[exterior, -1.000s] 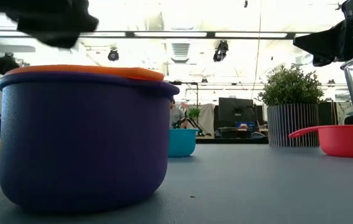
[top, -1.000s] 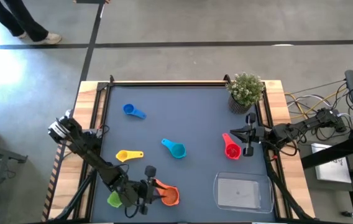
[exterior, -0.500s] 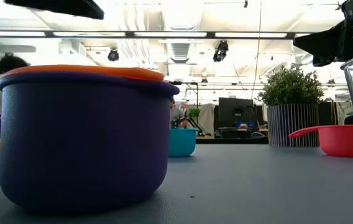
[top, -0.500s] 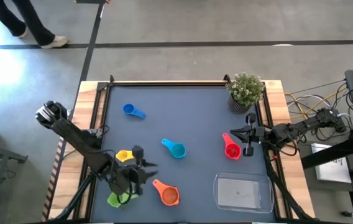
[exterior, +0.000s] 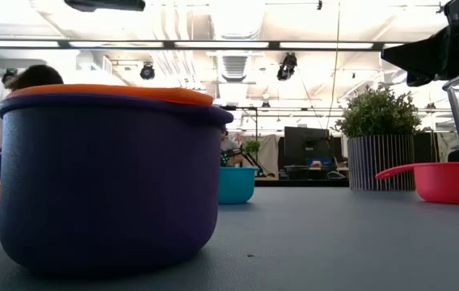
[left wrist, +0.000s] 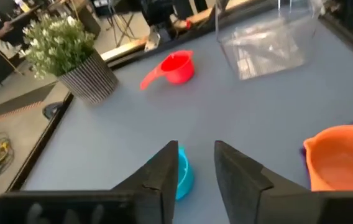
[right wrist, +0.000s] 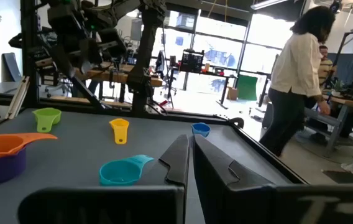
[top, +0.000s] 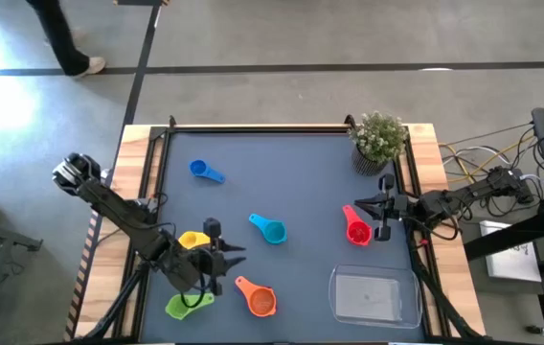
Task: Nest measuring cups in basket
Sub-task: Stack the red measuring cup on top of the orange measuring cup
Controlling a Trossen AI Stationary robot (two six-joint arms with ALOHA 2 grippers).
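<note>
The orange cup (top: pixel 259 300) sits nested in the purple cup (exterior: pixel 108 186) near the table's near edge, and the green cup (top: pixel 184 305) lies to its left. The yellow (top: pixel 198 240), teal (top: pixel 270 229), blue (top: pixel 205 172) and red (top: pixel 355 228) cups lie apart on the mat. The clear basket (top: pixel 374 295) stands at the near right with nothing in it. My left gripper (top: pixel 226 253) hovers open between the yellow and orange cups, with the teal cup (left wrist: pixel 184 174) just beyond its fingers. My right gripper (top: pixel 360 203) waits shut beside the red cup.
A potted plant (top: pixel 378 140) stands at the far right corner. Black rails frame the mat. The middle of the mat between the teal cup and the basket is bare. A person (right wrist: pixel 294 81) stands in the room beyond the table.
My left gripper has drawn back from the orange cup at the near edge, rising and moving toward the far edge to a spot near the yellow cup. The green cup now shows in full. The cups have stayed in place.
</note>
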